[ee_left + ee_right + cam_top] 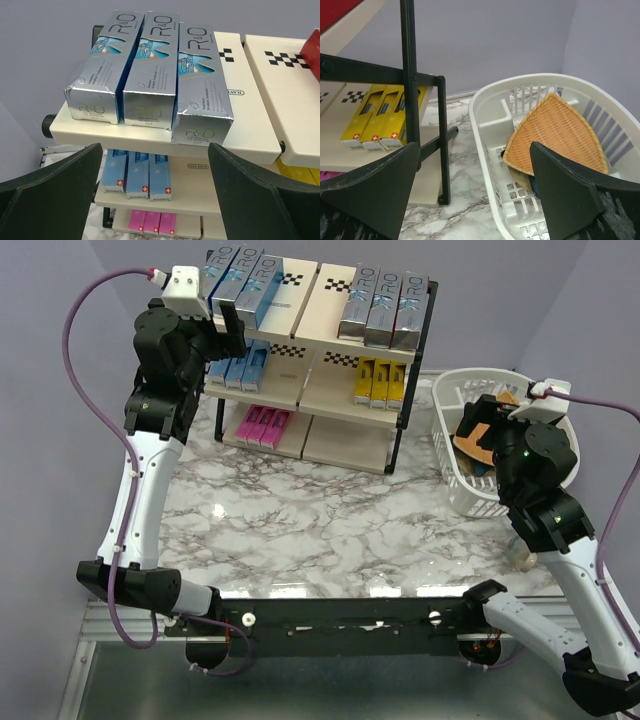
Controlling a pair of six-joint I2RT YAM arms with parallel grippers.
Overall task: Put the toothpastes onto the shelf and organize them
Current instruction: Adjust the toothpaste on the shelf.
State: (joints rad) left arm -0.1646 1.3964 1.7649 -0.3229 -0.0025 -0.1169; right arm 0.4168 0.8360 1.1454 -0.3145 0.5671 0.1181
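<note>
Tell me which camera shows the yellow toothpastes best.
Right wrist view: the three yellow toothpastes lie close, ends and tops visible. Top external shows them small and distant; left wrist catches only a yellow sliver at its right edge.

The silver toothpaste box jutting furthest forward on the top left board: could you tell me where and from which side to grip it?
Take the silver box by its near end, from the front and slightly above, pinching across its narrow width. That end juts past the neighbouring box, so both long sides are probably free there, with bare board on its right.
</note>
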